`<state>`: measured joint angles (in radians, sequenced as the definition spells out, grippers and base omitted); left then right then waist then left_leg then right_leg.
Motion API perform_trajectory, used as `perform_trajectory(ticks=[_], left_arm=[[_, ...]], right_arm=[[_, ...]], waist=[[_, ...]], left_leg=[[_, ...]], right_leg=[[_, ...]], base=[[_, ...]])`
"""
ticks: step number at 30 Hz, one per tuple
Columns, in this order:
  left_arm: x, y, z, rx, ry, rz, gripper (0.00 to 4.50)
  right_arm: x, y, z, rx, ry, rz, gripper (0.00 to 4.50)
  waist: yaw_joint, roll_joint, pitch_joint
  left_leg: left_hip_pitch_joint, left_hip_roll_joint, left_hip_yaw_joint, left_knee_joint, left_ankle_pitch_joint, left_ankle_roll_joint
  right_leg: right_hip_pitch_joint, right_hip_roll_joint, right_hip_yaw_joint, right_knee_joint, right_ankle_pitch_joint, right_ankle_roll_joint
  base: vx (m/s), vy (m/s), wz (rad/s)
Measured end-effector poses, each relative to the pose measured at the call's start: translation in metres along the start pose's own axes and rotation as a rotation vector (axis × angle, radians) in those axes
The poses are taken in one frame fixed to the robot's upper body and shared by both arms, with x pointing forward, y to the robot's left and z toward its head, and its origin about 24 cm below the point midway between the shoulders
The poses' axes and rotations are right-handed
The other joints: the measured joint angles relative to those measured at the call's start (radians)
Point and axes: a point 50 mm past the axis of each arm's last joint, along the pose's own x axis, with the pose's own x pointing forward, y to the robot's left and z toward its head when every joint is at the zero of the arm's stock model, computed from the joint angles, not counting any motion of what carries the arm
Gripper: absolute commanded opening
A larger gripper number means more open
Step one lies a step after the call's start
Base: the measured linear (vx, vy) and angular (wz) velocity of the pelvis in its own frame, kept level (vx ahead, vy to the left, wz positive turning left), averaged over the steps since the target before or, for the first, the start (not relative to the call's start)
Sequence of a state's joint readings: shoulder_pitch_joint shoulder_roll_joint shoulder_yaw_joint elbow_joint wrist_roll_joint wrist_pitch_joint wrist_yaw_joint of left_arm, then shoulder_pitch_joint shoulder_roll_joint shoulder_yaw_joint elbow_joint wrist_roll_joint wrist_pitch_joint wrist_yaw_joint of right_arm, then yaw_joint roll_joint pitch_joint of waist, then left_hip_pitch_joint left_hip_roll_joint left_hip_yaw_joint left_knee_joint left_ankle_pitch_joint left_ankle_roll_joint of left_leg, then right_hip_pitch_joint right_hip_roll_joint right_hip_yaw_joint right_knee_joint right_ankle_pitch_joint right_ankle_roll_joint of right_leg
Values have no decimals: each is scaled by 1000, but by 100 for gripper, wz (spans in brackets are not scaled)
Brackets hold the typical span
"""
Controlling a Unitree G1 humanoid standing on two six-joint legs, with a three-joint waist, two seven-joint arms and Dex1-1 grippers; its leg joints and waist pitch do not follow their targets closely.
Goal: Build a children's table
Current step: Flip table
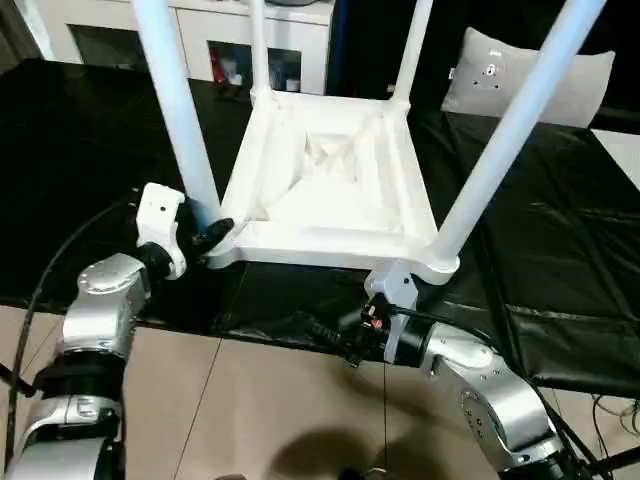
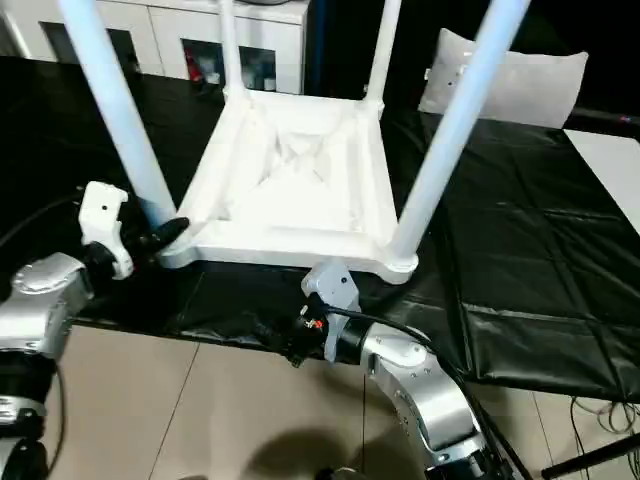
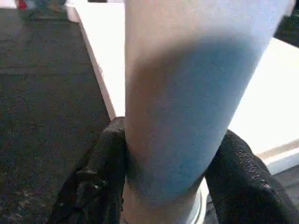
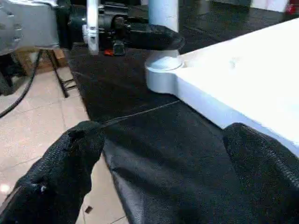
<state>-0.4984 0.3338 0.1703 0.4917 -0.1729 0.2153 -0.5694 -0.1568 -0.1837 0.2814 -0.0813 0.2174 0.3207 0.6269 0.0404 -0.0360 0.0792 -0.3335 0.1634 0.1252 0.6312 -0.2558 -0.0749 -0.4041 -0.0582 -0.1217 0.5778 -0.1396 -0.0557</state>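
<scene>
Black mat bore one inverted children's table, four legs up. Left gripper clasped the seven-o'clock leg; right gripper gaped wide, empty.

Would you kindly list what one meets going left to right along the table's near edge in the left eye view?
Left gripper → near-left leg → table top → right gripper → near-right leg.

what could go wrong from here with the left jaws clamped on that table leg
The left gripper is shut on the near-left leg low, by its socket. A twist or pull there could lever the leg crooked or drag the upturned table across the black sheet. The near edge sits close to the sheet's front edge, and the open right gripper holds nothing to steady it.
</scene>
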Motion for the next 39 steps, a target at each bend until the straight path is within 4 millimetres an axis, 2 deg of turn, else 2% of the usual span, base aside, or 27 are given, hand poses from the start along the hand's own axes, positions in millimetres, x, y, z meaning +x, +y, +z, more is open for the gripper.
perform_trajectory(ticks=[3, 6, 10, 15, 21, 37, 39], left_arm=[[3, -18, -3, -84, -24, 38, 204], [4, -31, -3, -198, -63, 94, 204], [6, -56, -5, -398, -102, 83, 204], [5, -77, -6, -521, -109, 58, 204], [3, -84, -3, -512, -83, 44, 204], [-5, -93, -9, -471, -10, -25, 204], [-6, -92, -10, -467, -7, -28, 204]], right_arm=[[5, -4, -1, 28, -12, -91, 450], [6, -17, 2, 85, -53, -236, 450], [1, -34, 9, 139, -106, -383, 450], [5, -48, 5, 268, -148, -515, 450], [11, -64, 23, 366, -282, -596, 450], [33, -94, 38, 657, -436, -628, 450], [34, -96, 37, 675, -445, -631, 432]], waist=[[-5, 1, 0], [-12, 6, -2], [-14, 6, -3], [-14, 6, -3], [-10, 7, -4], [-8, 8, -5], [-7, 8, -5]], left_leg=[[0, 1, 2, 0, 0, 0], [0, 2, 5, -1, 1, -1], [1, 4, 8, -2, 1, 0], [-1, 8, 16, -3, 4, 4], [-1, 9, 19, -6, 4, 4], [-5, 9, 22, -7, 6, 6], [-6, 9, 22, -7, 6, 7]], right_leg=[[-1, 0, 0, 0, 0, 0], [-1, 0, 0, 0, 0, 1], [-2, 1, 0, 0, -1, 2], [-6, 1, 0, 0, -1, 2], [-7, 1, 1, -1, -3, 4], [-13, 0, 2, 1, -3, 4], [-13, 0, 2, 2, -1, 1]], base=[[0, 0, 0], [0, 0, 0], [0, 0, 0], [0, 0, 0], [0, 0, 0], [0, 0, 0], [0, 0, 0]])
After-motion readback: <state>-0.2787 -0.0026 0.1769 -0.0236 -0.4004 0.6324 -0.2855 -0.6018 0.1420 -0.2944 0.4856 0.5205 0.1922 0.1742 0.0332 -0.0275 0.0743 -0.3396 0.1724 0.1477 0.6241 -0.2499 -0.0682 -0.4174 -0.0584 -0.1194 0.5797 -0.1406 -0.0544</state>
